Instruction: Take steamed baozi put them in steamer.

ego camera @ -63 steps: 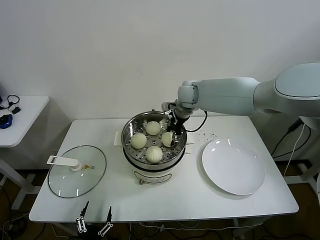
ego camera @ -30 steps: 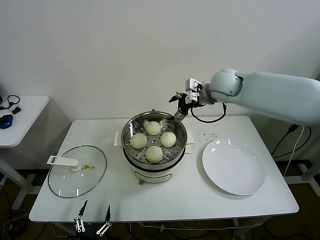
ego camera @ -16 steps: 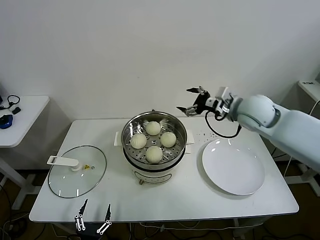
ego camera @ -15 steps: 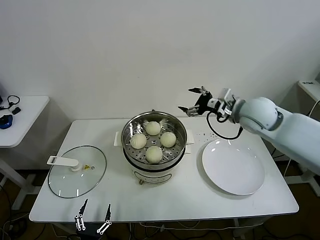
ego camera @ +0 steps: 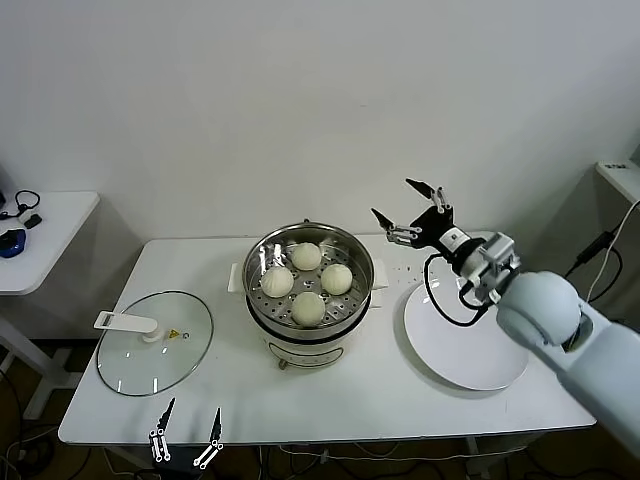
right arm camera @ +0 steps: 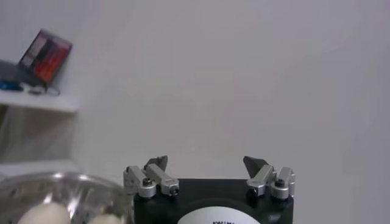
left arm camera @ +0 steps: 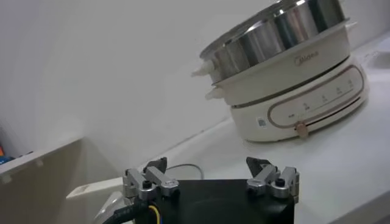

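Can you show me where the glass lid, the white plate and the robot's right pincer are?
glass lid point(ego camera: 155, 344), head view, on the glass.
white plate point(ego camera: 470, 340), head view, its bare middle.
right pincer point(ego camera: 408, 210), head view, between its open fingertips.

My head camera looked down and forward over the whole table point(ego camera: 400, 395), my left wrist camera sat low beside the steamer point(left arm camera: 277, 33) looking up its side, and my right wrist camera faced the wall, catching the steamer's rim.

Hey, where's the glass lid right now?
In the head view the glass lid lies flat on the table's left side, beside the steamer, its white handle pointing left.
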Robot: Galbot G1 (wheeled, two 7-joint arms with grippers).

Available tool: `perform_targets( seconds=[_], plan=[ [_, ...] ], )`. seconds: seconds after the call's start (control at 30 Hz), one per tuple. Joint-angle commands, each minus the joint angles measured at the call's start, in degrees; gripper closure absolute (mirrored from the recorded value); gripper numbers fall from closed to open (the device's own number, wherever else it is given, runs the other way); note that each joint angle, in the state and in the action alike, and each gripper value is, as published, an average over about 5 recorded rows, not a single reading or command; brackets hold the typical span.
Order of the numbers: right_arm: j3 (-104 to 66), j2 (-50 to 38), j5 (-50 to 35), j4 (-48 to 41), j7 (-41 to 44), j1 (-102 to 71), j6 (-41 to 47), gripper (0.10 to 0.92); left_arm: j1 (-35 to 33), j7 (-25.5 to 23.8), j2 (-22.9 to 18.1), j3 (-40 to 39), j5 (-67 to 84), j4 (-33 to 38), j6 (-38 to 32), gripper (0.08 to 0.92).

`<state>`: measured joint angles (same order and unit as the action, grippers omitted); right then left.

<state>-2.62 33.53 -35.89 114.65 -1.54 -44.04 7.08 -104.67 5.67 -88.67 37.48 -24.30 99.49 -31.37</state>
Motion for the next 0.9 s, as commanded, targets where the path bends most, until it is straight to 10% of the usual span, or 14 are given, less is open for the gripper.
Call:
perform_targets(
  seconds=[0.03,0.9],
  plan=[
    [-29.66,19.63,11.91,4.97,-1.81,-34.79,-13.09,0.203,0.12,0.23,-0.24,-0.10,-0.01,-0.22,-0.11,0.177],
    [-26.28,47.19,20.16,-1.05,6.32,-55.83,-38.07,0.203,0.76,0.70,-0.60,-0.70,0.71,0.55,-1.07,0.177]
  ],
)
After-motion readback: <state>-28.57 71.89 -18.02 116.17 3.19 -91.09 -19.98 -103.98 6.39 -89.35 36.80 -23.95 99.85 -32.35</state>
